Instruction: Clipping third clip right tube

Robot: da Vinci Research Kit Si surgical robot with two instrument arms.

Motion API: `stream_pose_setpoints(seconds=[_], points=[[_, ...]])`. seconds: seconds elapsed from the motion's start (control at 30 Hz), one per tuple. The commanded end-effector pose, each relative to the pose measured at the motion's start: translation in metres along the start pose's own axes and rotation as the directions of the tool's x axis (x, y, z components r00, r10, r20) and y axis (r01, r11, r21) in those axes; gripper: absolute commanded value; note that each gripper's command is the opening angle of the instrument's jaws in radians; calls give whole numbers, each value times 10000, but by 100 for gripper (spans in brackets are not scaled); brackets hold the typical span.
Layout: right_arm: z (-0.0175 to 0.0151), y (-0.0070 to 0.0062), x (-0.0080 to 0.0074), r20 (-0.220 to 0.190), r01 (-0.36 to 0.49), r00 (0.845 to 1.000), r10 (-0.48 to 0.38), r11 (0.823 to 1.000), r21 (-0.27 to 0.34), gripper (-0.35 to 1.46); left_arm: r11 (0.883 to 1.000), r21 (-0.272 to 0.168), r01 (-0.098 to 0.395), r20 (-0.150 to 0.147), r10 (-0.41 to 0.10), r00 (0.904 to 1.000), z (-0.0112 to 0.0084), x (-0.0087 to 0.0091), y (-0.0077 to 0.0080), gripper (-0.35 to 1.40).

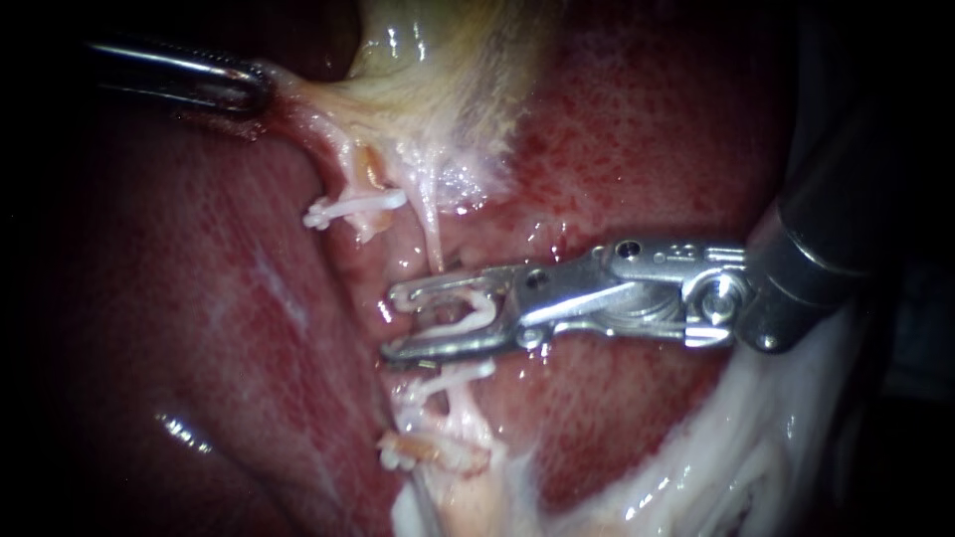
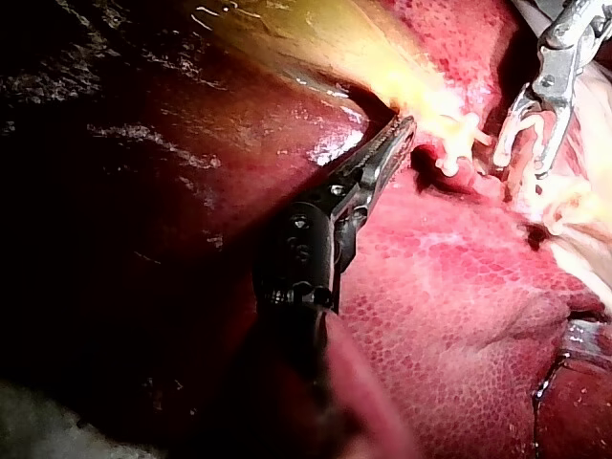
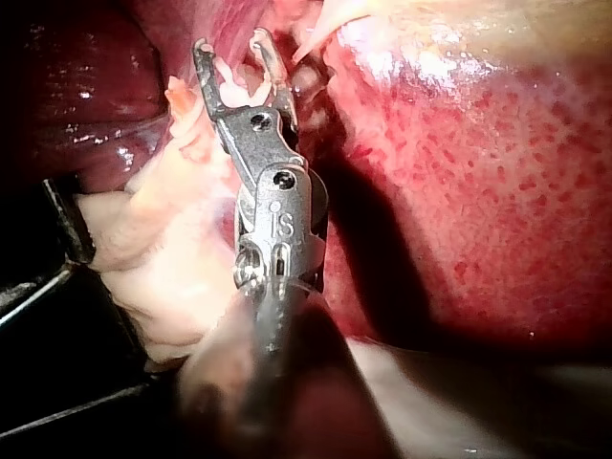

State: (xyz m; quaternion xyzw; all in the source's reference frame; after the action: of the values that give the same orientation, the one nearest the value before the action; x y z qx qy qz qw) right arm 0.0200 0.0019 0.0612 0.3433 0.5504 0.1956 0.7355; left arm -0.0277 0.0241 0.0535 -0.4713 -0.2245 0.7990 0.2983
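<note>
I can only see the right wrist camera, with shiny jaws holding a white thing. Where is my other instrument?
Observer: The endoscope view shows it. Your left instrument is away from those jaws. Its own jaws are shut on pale tissue, which stretches toward its tip.
Child: Are there more white clips?
Observer: The endoscope view shows three, besides the open clip held in your right instrument. The upper clip sits on a tube nearer the left instrument. The middle clip and the lower clip sit on the other side of the right instrument's jaws.
</note>
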Motion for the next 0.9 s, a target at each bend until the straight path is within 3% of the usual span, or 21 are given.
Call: stream_pose_setpoints(seconds=[0.03,0.27,0.4,0.63,0.9], points=[[-1,-1,2,0,-4,10000,4,10000,17,32,10000,-1,0,0,0,10000,0,0,0,-35],[-17,-13,13,-131,-119,9998,121,9998,150,48,10000,-11,-3,2,3,10000,-2,-1,0,-35],[-31,-9,15,-284,-150,9995,157,9996,232,50,10000,-14,-1,2,1,10000,-2,-1,0,-35],[-46,19,-6,-257,-45,9997,51,9997,237,50,10000,-17,-1,3,1,10000,-3,-1,0,-35],[-40,51,-25,-236,-383,9990,387,9991,169,50,10000,-18,-1,3,1,10000,-3,-1,0,-35]])
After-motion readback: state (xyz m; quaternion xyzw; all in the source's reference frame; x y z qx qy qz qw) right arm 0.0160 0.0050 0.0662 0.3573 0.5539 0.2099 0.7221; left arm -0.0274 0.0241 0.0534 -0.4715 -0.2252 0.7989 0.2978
